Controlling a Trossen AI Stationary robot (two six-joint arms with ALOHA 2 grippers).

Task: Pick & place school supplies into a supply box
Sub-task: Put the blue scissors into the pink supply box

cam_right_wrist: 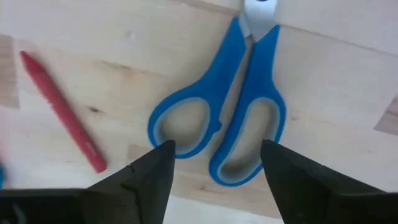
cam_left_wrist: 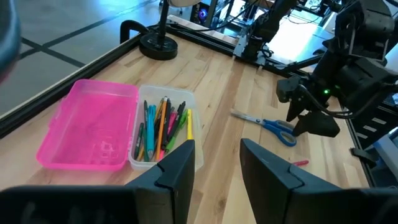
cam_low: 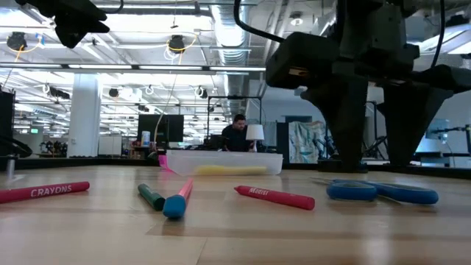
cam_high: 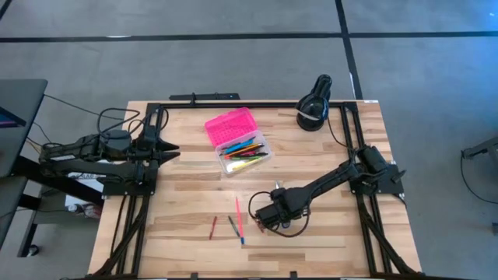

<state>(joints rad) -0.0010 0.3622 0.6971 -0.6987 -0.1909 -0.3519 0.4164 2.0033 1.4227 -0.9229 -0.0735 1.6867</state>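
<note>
The supply box lies open, its pink lid (cam_high: 229,126) flat beside the clear base (cam_high: 246,149), which holds several pencils and pens (cam_left_wrist: 160,127). The blue-handled scissors (cam_right_wrist: 219,127) lie flat on the table. My right gripper (cam_right_wrist: 217,163) is open and points down over them, with a finger on either side of the handle loops; I see no touch. A red crayon (cam_right_wrist: 62,112) lies beside the scissors. A pink pen (cam_high: 239,219), a green pen (cam_low: 151,196) and another red crayon (cam_high: 213,226) lie nearer the table's left. My left gripper (cam_left_wrist: 217,162) waits open, raised at the table's left side.
A black round device (cam_high: 313,109) on a stalk stands at the far right corner. A dark frame rail (cam_high: 233,103) runs round the table's edges. Bare wood lies between the box and the loose pens. A person (cam_low: 237,134) sits in the room beyond the table.
</note>
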